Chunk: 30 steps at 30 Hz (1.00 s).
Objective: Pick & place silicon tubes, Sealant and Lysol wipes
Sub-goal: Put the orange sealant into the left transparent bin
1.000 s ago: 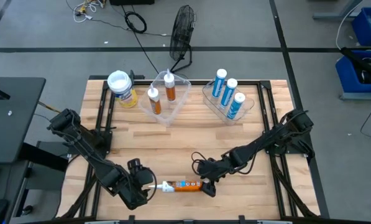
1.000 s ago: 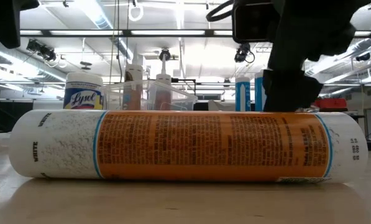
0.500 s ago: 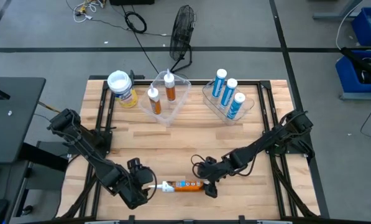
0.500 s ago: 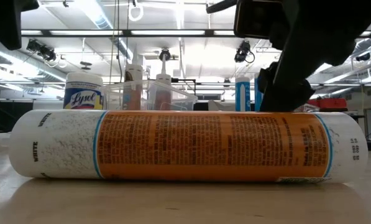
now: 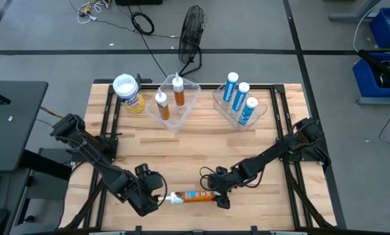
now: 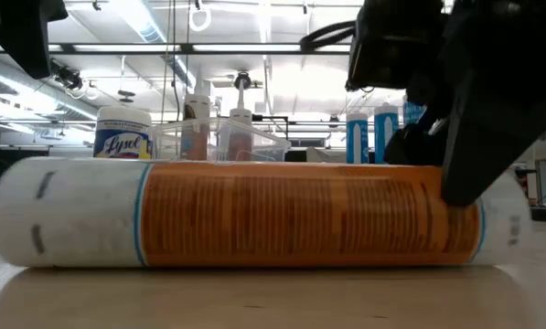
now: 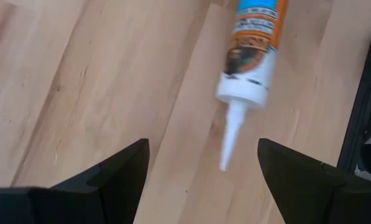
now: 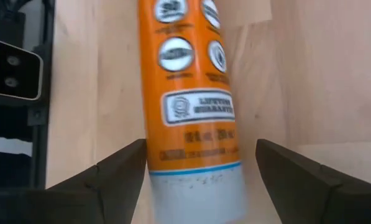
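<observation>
Right claw [image 5: 219, 196]: your right claw sits low at the counter's near edge, at the flat butt end of the orange sealant tube [image 5: 196, 195]. Its two fingers [image 8: 117, 177] stand spread, one on each side of the tube's white base — the wrist view shows gaps on both sides, so it is not clamped.
Left claw [image 5: 157, 194]: your left claw waits at the near-left of the counter, fingers [image 7: 107, 180] apart, holding nothing. The tube's white nozzle [image 7: 230, 134] points toward it and lies between the spread fingers' line of sight, apart from both.
Sealant tube: it lies flat on its side along the near edge of the counter [image 5: 201, 143], nozzle to the left, butt to the right. In the low view it fills the foreground, with the right arm's dark bulk over its right end.
Lysol wipes [image 5: 129, 93]: the yellow canister with the white lid stands upright at the far-left corner, just left of a clear bin.
Clear bin, far centre [image 5: 191, 99]: it holds two orange tubes [image 5: 170, 96] standing upright, nozzles up.
Clear bin, far right [image 5: 263, 109]: it holds three blue-and-white tubes [image 5: 240, 98] — well apart from both claws.
</observation>
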### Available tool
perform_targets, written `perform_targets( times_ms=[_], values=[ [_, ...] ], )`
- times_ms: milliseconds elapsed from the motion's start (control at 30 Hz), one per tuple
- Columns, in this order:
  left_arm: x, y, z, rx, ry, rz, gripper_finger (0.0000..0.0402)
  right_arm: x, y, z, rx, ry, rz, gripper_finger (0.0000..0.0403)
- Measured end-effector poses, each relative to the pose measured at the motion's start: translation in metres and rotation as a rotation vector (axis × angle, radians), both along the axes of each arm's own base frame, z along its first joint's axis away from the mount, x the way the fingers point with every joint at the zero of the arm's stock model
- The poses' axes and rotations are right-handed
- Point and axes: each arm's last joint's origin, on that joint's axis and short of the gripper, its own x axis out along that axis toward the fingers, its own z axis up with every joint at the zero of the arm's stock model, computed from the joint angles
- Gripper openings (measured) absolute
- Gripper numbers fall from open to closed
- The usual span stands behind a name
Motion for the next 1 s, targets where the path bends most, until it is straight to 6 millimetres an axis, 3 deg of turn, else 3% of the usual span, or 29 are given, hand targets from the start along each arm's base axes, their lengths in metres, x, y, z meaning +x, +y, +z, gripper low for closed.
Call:
perform_targets(
  times_ms=[200, 500, 800, 1000],
  values=[
    [0.000, 0.000, 0.000, -0.001, 0.000, 0.002, 0.0302, 0.000, 0.000, -0.002, -0.009, 0.003, 0.005, 0.0295],
    [0.000, 0.000, 0.000, -0.006, -0.001, 0.013, 0.0302, 0.000, 0.000, -0.002, 0.009, 0.006, 0.042, 0.0206],
    [0.000, 0.000, 0.000, -0.025, -0.004, 0.047, 0.0302, -0.003, -0.003, -0.001, 0.074, 0.109, -0.114, 0.0205],
    [0.000, 0.000, 0.000, -0.019, -0.027, 0.084, 0.0302, -0.007, -0.008, 0.009, 0.067, 0.097, -0.228, 0.0203]
  ],
)
